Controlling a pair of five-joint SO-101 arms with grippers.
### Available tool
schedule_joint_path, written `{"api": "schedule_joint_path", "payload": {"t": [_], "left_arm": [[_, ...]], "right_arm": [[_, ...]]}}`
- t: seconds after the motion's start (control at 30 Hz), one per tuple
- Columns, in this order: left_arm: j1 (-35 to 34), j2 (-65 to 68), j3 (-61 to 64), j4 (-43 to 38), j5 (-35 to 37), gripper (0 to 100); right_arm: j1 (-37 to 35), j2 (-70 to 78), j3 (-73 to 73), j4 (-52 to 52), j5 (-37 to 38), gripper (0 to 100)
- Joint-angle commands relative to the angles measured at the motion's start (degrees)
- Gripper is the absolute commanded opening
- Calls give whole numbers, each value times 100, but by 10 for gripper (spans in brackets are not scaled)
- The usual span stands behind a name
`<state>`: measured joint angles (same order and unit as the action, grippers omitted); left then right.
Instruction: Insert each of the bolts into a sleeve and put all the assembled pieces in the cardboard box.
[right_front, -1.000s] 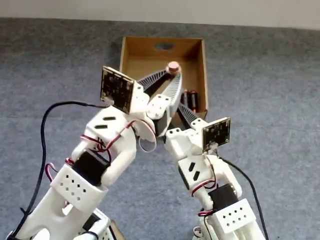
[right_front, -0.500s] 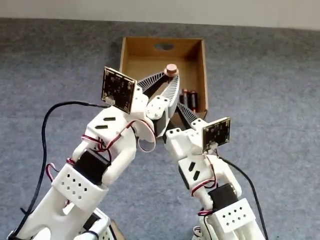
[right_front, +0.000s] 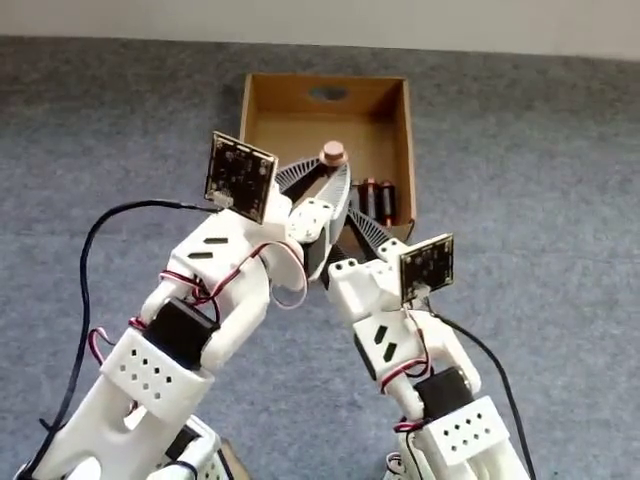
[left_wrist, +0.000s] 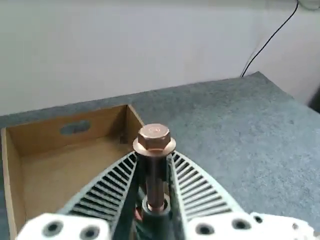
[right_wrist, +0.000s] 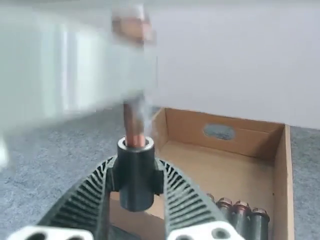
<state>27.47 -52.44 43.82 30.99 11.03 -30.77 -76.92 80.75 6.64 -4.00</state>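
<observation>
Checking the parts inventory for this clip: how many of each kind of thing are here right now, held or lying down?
Open cardboard box: 1
Copper-coloured bolt, in the left gripper: 1
Black sleeve, in the right gripper: 1
Finished assembled pieces lying in the box: 3 that show
Total: 6

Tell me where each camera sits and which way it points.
High view: fixed above the table, looking down on the left arm, the right arm and the cardboard box.
Left wrist view: on the left wrist, facing the box past the left gripper, shut on the bolt.
Right wrist view: on the right wrist, facing the box past the right gripper, shut on the sleeve.
Shared: all views show box and bolt; the high and right wrist views show the assembled pieces inside.
</observation>
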Motion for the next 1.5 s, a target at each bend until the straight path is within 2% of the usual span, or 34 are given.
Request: {"api": "schedule_joint_path", "payload": {"t": [0.0, 0.13, 0.3, 0.47, 0.6, 0.9, 1.03, 1.17, 1.27, 1.37, 1.47], "left_arm": [[-92, -40, -66, 299, 0, 64], [-84, -40, -66, 457, 0, 120], [-119, -48, -75, 466, 0, 124], [-119, -365, -66, 914, 0, 128], [-119, -629, -66, 1240, 0, 169], [-233, -1015, -40, 1793, -9, 171], [-1174, -1138, 66, 2136, -123, 118], [-2431, -1138, 629, 2040, -1125, 13], [-3143, -1182, 1349, 2040, -1697, 10], [-3653, -1182, 2167, 1890, -1767, 10], [-3987, -1182, 2932, 1292, -1767, 13]], "right_arm": [[22, -92, -66, -101, -44, 6], [22, -92, -57, -101, -44, 6], [22, -92, -57, -101, -44, 6], [22, -92, 4, -101, -44, 6], [22, -92, 48, -101, -44, 6], [22, -92, 48, -101, -44, 6], [22, -92, 57, -101, -44, 6], [22, -92, 57, -101, -44, 6], [22, -92, 66, -40, -44, 6], [22, -92, 40, 338, -44, 6], [13, -92, -4, 760, -44, 6]]}}
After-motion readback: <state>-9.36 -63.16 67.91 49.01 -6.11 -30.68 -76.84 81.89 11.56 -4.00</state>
